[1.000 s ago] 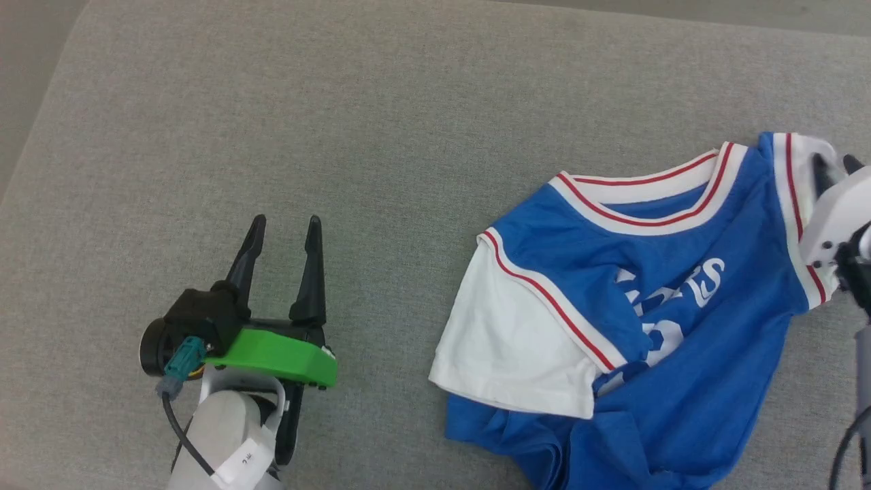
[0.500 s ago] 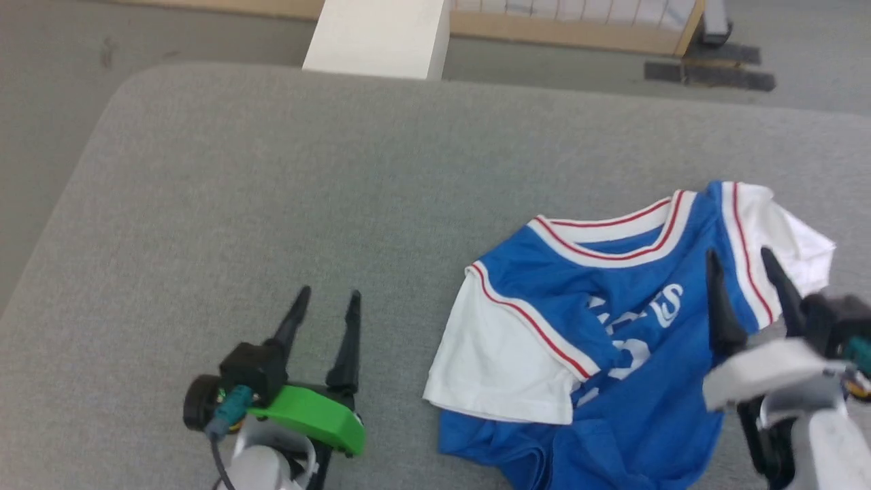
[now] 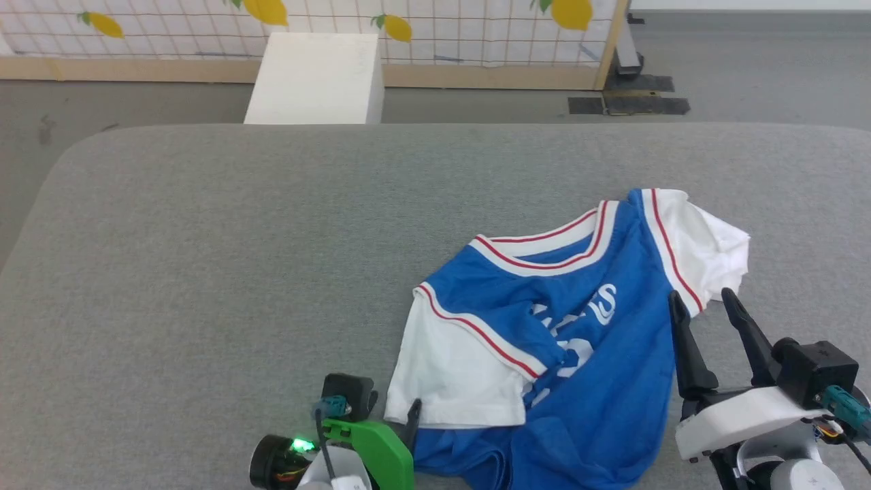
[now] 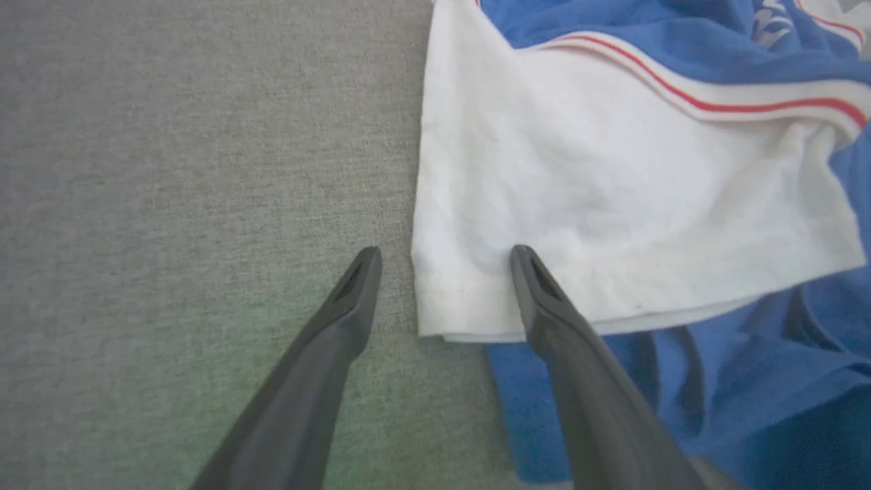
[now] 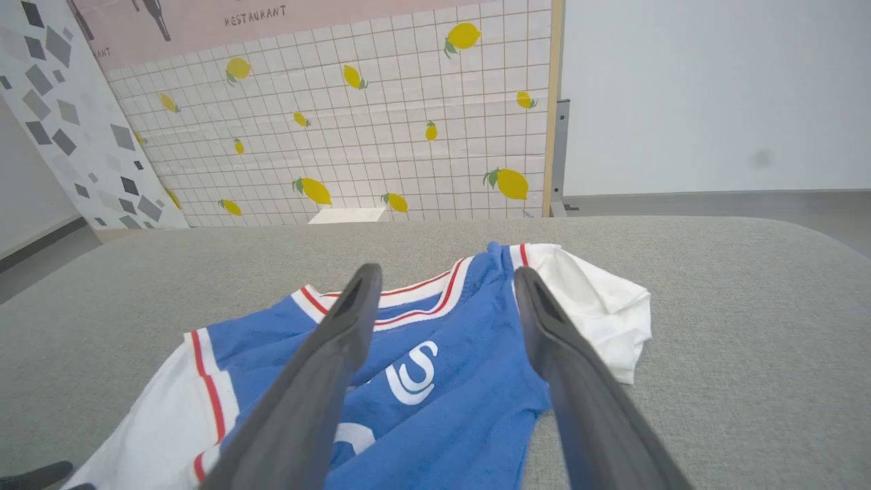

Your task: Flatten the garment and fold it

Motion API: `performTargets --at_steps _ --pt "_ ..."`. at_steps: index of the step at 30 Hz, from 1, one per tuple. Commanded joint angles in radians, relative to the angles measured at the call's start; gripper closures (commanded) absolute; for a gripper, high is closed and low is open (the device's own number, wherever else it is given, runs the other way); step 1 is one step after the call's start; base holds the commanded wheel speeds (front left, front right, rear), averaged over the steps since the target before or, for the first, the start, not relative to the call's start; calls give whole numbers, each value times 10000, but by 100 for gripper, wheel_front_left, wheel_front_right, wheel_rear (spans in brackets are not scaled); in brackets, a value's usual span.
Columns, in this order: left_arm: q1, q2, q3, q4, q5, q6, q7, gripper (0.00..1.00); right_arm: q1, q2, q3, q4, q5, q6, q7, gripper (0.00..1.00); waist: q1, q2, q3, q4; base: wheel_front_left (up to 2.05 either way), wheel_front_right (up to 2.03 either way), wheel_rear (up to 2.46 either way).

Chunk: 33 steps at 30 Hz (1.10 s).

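Blue garment (image 3: 599, 361) crumpled on desk (image 3: 204, 272); left gripper (image 4: 446, 255) open, astride sleeve hem (image 4: 463, 306) at 7 o'clock; right gripper (image 3: 701, 296) open, empty, at 4 o'clock.

Lower right in the head view, the right gripper (image 3: 701, 297) has two long, dark, tapering fingers (image 3: 684, 347) on a white bracket (image 3: 742, 416), with a black block (image 3: 813, 371) and a teal plug (image 3: 844, 408). The left gripper (image 4: 446, 253) has like fingers (slotted near the tips); its green bracket (image 3: 374, 446), at bottom centre, has a dark cable (image 3: 324, 442) and a small green light (image 3: 299, 446) beside it.
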Motion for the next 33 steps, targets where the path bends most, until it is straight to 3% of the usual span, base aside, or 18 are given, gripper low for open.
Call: performTargets --at_steps 1,5,6,7,8,16,24,28,29,30,33 --pt "-220 -5 -6 120 16 224 354 0 34 17 56 -55 92 -15 25 0 0 0 34 -186 0 0 0" --pt "-314 75 -10 404 34 598 1534 0 -17 18 212 -88 223 -15 -6 0 0 0 169 -307 0 0 0" --pt "-335 125 -33 417 35 616 1784 31 -31 18 242 -91 252 -15 -23 0 0 0 203 -325 0 0 0" --pt "-346 180 -64 408 47 606 1954 71 -38 19 271 -89 267 -15 -27 0 0 0 234 -339 0 0 0" --pt "-345 231 -74 366 10 568 2117 100 -51 19 293 -84 316 -15 -37 0 0 0 268 -352 0 0 0" --pt "-275 1170 290 -609 -65 548 2477 100 -145 19 296 -71 407 -15 -102 0 0 0 483 -313 0 0 0" --pt "-673 2376 1633 -1632 -212 1137 2064 100 -372 20 255 -64 434 -15 -185 0 0 0 807 -237 0 0 0" --pt "-903 2477 2157 -1444 -483 1339 1652 100 -478 20 292 3 420 -15 -217 0 0 0 928 -276 0 0 0" --pt "-913 2409 2263 -1364 -619 1367 1581 9 -492 20 306 21 419 -15 -227 0 0 0 933 -292 0 0 0" --pt "-905 2349 2352 -1286 -731 1394 1485 0 -500 20 324 42 420 -15 -236 0 0 0 927 -313 0 0 0" --pt "-757 2059 2742 -1324 -1045 1654 841 0 -483 20 310 67 433 -15 -246 0 0 0 869 -343 0 0 0"
